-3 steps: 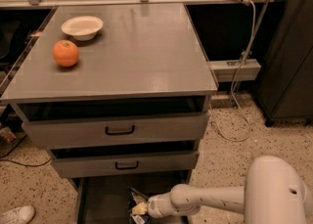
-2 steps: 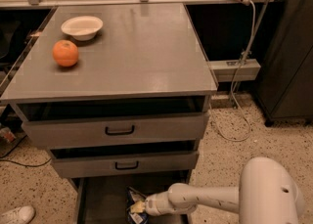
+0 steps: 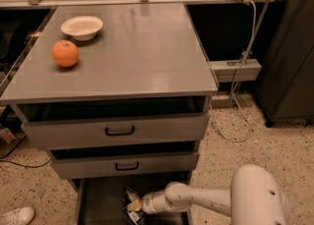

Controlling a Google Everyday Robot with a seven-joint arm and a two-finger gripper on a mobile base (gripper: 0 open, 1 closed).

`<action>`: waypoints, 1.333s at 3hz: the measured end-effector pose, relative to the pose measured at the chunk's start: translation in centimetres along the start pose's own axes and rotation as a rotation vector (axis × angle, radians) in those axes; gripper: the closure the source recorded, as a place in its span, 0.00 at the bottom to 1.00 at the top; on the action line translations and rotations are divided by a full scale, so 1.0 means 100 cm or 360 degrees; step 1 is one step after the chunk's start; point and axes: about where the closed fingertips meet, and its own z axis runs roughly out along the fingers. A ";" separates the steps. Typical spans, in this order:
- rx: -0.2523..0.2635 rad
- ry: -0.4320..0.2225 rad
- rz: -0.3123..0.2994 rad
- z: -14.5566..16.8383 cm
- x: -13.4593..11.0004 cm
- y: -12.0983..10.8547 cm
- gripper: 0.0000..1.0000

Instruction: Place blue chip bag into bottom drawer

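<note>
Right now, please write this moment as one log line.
hand: inside bottom drawer, at blue chip bag | bag: over drawer floor | countertop: orange, white bowl

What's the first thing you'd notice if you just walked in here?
Probably the bright orange fruit on the grey cabinet top, near its left edge, with a white bowl just behind it. Then the big white robot arm reaching in low from the right, its tool down in the open bottom drawer, right at the crumpled blue chip bag.
</note>
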 end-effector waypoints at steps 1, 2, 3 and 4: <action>0.0001 -0.0002 0.0018 0.005 -0.001 -0.005 1.00; 0.0001 -0.0002 0.0018 0.005 -0.001 -0.005 0.81; 0.0001 -0.0002 0.0018 0.005 -0.001 -0.005 0.58; 0.0001 -0.0001 0.0018 0.005 -0.001 -0.005 0.34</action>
